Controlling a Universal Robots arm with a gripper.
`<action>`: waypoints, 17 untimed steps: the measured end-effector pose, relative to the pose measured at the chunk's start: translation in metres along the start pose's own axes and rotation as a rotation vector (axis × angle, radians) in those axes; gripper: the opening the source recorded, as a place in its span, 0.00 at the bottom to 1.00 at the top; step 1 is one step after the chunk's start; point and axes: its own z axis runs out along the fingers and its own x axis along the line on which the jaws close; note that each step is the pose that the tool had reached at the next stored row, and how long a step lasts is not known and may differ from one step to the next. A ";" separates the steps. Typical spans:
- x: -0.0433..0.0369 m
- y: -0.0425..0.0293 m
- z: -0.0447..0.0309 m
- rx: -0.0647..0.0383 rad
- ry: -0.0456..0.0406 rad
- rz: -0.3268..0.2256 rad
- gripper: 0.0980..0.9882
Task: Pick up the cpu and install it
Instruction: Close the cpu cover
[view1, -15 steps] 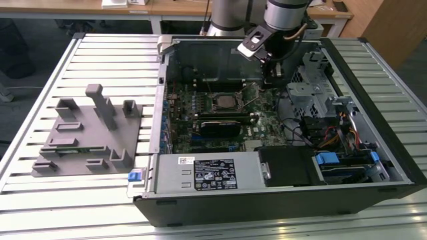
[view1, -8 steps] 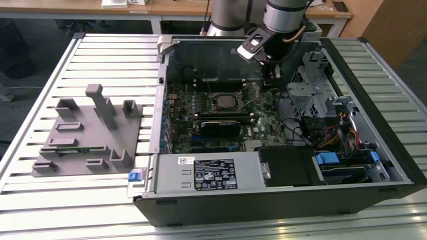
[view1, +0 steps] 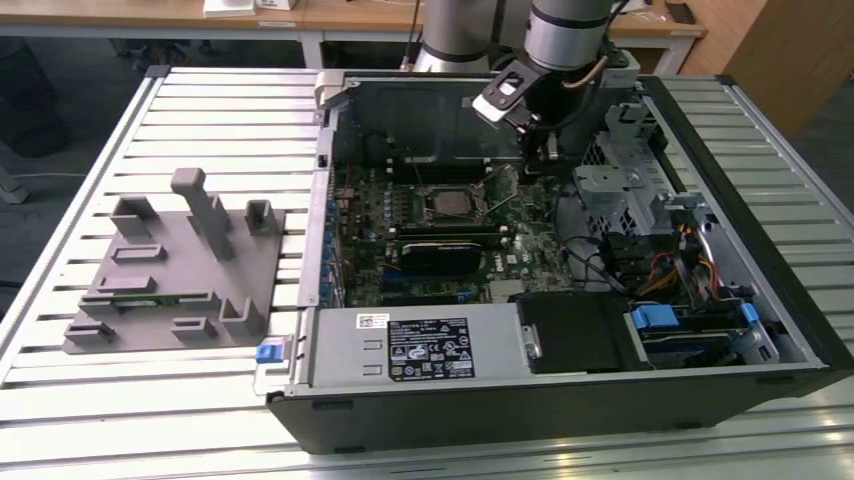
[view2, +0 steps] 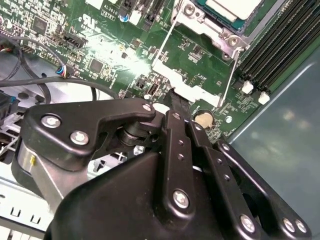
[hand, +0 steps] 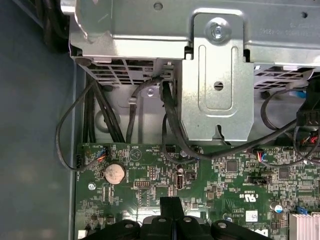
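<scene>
Closely above the green motherboard (view2: 200, 55), the arm's black tool (view2: 176, 102) hangs with its fingers pressed together and nothing visible between them. In the second wrist view its tip is just beside a coin cell battery (view2: 203, 119) and near the thin wire lever (view2: 227, 77) of the processor socket. Beyond the tip, the cpu (view2: 235, 7) lies pale and flat inside the metal socket frame (view2: 212, 27), apparently seated rather than carried, with dark memory slots (view2: 280, 45) alongside. Whether the lever is latched cannot be told. By that reading the work in hand is securing the chip. Doing it well would mean bearing on the lever alone, slowly and straight, with the tip kept off the chip's top, the small board parts and the black cables (hand: 106, 117) crowding the board's edge. Farther out, the exterior view shows the open computer case (view1: 561, 410) lying on a slatted surface (view1: 120, 400), with a grey plastic fixture (view1: 167, 270) well apart toward the exterior view's left.
</scene>
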 end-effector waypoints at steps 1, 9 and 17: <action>0.0000 -0.0013 -0.0002 0.000 0.0008 0.000 0.01; 0.0001 -0.0139 -0.0032 0.004 0.0026 0.000 0.01; 0.0004 -0.0294 -0.0024 0.005 0.0025 0.000 0.01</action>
